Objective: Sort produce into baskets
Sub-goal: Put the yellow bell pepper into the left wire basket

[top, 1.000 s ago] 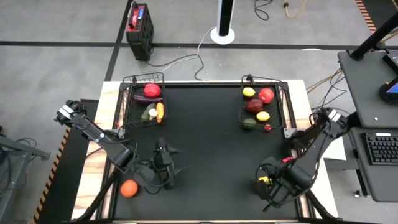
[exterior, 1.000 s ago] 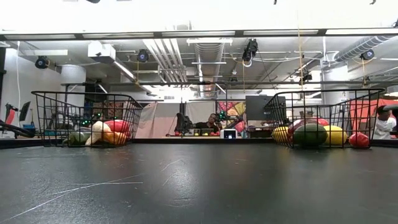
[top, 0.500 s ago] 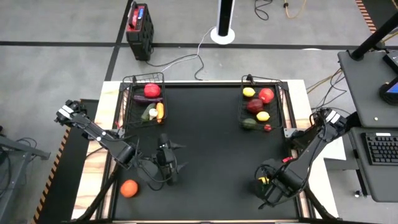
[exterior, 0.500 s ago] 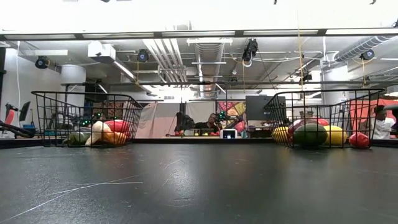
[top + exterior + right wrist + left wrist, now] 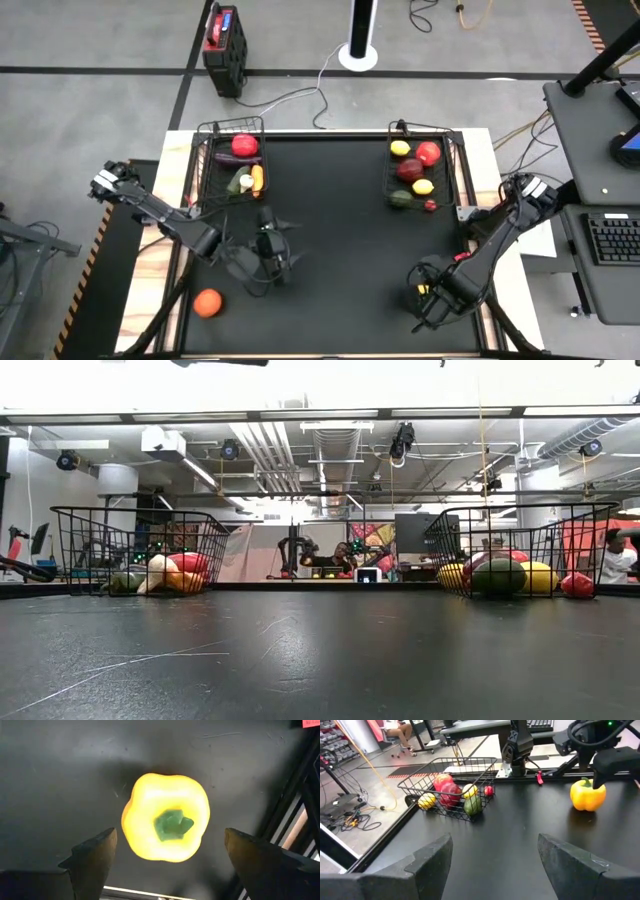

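Right pincer (image 5: 167,857): we see it spread wide directly above the yellow pepper (image 5: 166,823) (stem up).
Pepper: on the surface (image 5: 340,250), near right corner.
Left pincer (image 5: 492,857): spread, empty, near left.
Baskets (image 5: 232,160): far corners, both holding produce.

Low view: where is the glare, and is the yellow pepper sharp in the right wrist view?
Low view: bright ceiling washes out the top, and the table shines. Right wrist view: the yellow pepper is sharp; the right claw fingers look blurred.

We see even overhead light, a soft shadow under the glossy yellow toy pepper (image 5: 166,817), and blurred near fingers.
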